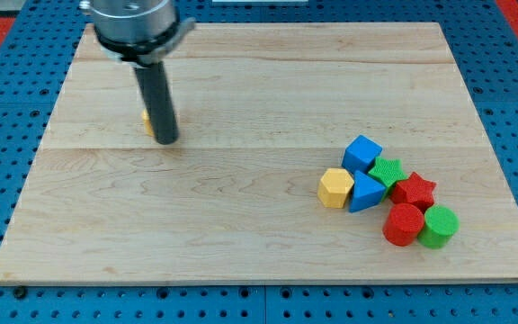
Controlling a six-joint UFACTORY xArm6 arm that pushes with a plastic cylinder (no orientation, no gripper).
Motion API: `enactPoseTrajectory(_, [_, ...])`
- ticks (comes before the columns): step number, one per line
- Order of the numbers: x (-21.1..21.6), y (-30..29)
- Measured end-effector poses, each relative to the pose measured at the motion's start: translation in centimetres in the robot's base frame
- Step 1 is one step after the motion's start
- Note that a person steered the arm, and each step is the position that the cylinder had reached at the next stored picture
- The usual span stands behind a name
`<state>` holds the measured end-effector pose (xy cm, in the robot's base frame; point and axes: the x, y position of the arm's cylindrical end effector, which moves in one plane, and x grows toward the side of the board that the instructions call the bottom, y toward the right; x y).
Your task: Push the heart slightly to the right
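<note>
My tip (168, 140) hides most of the yellow block (147, 122), presumably the heart: end effector is a bare rod, so swing to its left and nudge right gently.

One block by my tip at the view's upper left, seven more crowded together at the lower right of the board (241, 261).

My tip (168, 141) rests on the board with a yellow block (147, 120) just beside it on the view's left, mostly hidden behind the rod, well apart from the cluster. In the cluster, the blue cube (362, 153) lies topmost, the green star (387, 171) touching its lower right, the yellow hexagon (335, 188) leftmost against the blue triangle (364, 192), and the red star (413, 191) right of the triangle. The red cylinder (404, 224) and green cylinder (439, 226) sit side by side at the bottom.
</note>
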<state>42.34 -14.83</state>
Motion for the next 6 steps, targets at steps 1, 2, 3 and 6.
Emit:
enactPoseTrajectory(1, [-0.1,-6.1])
enactPoseTrajectory(2, [-2.2,-5.1])
enactPoseTrajectory(3, [-3.7,-1.1])
enactPoseTrajectory(6, [-2.6,16.7])
